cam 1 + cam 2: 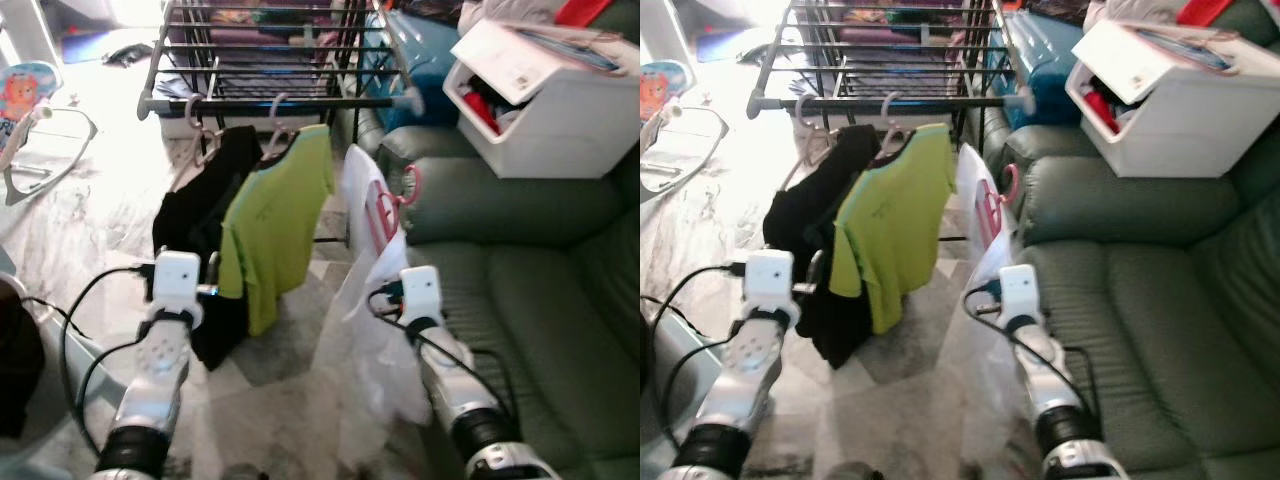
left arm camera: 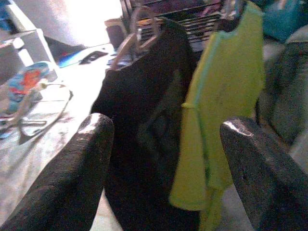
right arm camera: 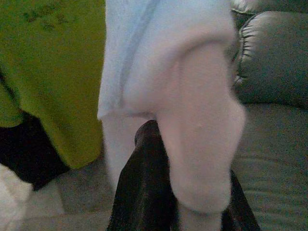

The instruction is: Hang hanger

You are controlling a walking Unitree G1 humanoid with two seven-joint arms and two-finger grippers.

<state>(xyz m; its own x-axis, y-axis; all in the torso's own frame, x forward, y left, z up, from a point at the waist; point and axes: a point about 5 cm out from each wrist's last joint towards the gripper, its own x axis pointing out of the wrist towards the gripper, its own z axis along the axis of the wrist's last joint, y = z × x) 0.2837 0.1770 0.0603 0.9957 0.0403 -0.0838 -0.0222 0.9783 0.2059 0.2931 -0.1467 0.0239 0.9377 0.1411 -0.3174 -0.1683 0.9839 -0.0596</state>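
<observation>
A black drying rack's front bar [image 1: 290, 103] carries two hangers, one with a black garment [image 1: 195, 215] and one with a green shirt [image 1: 275, 220]. To the right of the green shirt, a white garment [image 1: 370, 300] hangs on a pink hanger whose hook [image 1: 410, 185] stands below the bar's right end and apart from it. My right gripper [image 3: 190, 211] is shut on the white garment, with cloth draped over its fingers. My left gripper [image 2: 166, 127] is open and holds nothing, low in front of the black garment.
A green sofa [image 1: 540, 300] lies along the right, with a white box [image 1: 560, 110] of clothes on its back. A blue suitcase [image 1: 420, 50] stands behind the rack. A baby bouncer [image 1: 40, 130] sits on the pale floor at the left.
</observation>
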